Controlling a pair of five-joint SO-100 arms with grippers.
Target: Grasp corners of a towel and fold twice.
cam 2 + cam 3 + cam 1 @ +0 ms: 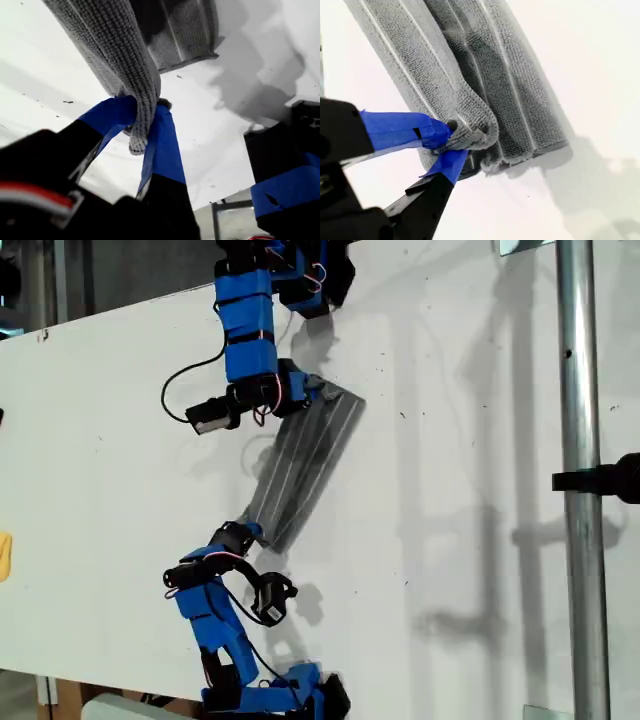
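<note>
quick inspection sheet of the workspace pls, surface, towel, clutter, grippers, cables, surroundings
surface: white table, bare apart from small dark specks
job's things: towel folded into a narrow strip, stretched between the two arms
clutter: yellow object at the exterior view's left edge
grippers: my first gripper shut on the towel; my second gripper shut on a towel corner
cables: black cable looping beside the upper arm
surroundings: metal pole at the exterior view's right

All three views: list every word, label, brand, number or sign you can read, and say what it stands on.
None can be read in any view.
The towel shows only thin white stripes, no tag or print.
My first gripper and my second gripper carry plain blue tape with no writing.
The white table shows only small dark specks, and the metal pole is bare.
</note>
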